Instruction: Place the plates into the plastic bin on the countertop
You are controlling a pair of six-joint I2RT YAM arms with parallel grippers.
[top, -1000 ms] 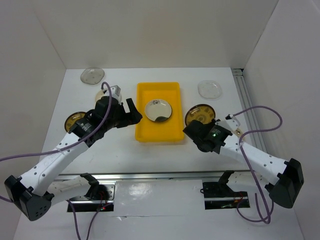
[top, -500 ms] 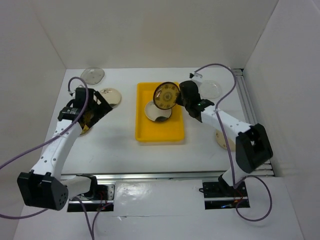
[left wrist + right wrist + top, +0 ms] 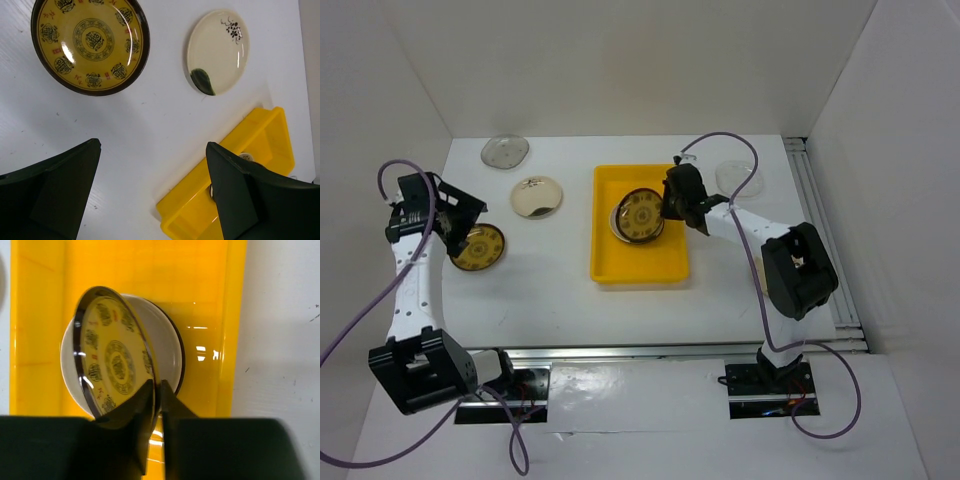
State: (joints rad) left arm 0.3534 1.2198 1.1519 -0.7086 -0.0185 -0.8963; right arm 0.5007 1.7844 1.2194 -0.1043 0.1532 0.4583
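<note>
The right pincer (image 3: 156, 390) is pinched together on the right-hand rim of a round glossy dark plate with a yellow medallion pattern (image 3: 112, 365), holding it tilted on edge inside the bright yellow rectangular plastic bin (image 3: 40, 290), which sits midway across the flat white countertop (image 3: 550, 290); the plate leans over a cream glazed plate (image 3: 165, 347) already lying in the bin, though whether they touch I cannot tell; the step in hand, as I judge it, is setting this plate down, and the next move calls for lowering it flat onto the cream one and parting the fingers gently, since two hard glazed surfaces would likely slide or clink if let go at an angle; the left pincer (image 3: 152, 147) stands wide apart and empty over the left of the countertop, near a second dark plate with yellow pattern (image 3: 90, 45) and, farther back to the right, a cream plate with a dark green mark (image 3: 217, 52); both look smooth, shallow and thin-rimmed, so a rim grip seems the sensible way to lift them; a clear glass plate (image 3: 505, 151) at the far left and another clear glass plate (image 3: 738, 178) at the far right lie outside the bin, faint against the white surface; the bin's walls are low, shiny and smooth.
</note>
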